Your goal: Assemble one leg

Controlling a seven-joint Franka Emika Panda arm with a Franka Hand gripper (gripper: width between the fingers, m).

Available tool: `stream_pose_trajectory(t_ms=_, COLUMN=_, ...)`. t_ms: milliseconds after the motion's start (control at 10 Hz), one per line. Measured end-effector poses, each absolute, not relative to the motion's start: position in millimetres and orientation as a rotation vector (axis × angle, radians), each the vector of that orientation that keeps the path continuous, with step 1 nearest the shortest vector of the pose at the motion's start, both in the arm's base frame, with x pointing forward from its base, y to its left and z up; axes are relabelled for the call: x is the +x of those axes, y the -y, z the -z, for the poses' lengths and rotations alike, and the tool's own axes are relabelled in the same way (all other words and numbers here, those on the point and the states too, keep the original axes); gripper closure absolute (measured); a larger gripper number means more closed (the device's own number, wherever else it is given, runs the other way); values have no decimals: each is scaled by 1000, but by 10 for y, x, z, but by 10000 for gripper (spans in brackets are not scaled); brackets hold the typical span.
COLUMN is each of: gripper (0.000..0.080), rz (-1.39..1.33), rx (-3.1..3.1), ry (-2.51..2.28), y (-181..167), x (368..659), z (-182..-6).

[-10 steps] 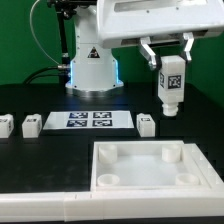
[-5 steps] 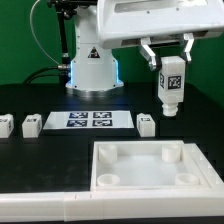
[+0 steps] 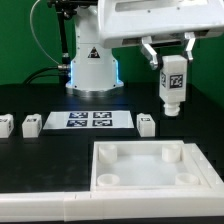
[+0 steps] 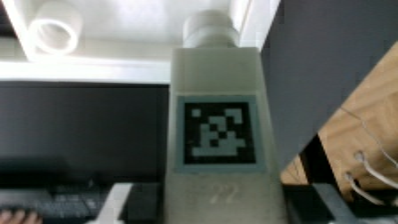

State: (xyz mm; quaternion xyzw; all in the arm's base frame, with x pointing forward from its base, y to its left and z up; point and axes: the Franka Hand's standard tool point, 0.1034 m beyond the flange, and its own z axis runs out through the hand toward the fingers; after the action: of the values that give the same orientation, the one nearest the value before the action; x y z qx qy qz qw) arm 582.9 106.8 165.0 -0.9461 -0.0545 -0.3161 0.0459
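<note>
My gripper (image 3: pixel 169 62) is shut on a leg (image 3: pixel 171 86), a small white block with a black-and-white tag on its side. It holds the leg upright in the air, above and behind the far right corner of the large white square panel (image 3: pixel 146 166) with round corner sockets. In the wrist view the held leg (image 4: pixel 217 120) fills the middle, tag facing the camera, and the dark fingers (image 4: pixel 146 205) flank its sides. Three more legs lie on the black table: one (image 3: pixel 147 124) right of the marker board, two (image 3: pixel 30 125) (image 3: pixel 4 125) left of it.
The marker board (image 3: pixel 90 121) with its tags lies flat at the table's middle back. The robot base (image 3: pixel 92 65) stands behind it. A white ledge (image 3: pixel 40 204) runs along the front left. A white panel socket (image 4: pixel 57 35) shows in the wrist view.
</note>
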Motion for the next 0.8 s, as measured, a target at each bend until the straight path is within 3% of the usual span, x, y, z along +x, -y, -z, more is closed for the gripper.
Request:
stream_pose_trajectory(t_ms=200, gripper=506, rz=982, rx=-2874, ry=152, y=-1125, x=6018, z=-1412)
stream_pose_trajectory(t_ms=500, gripper=506, rz=931, rx=-2883, ry=140, y=-1205, x=6057, z=-1114)
stream_pose_trajectory(t_ms=800, gripper=506, rz=921, rx=-2888, ry=133, y=-1182, x=6116, z=-1030)
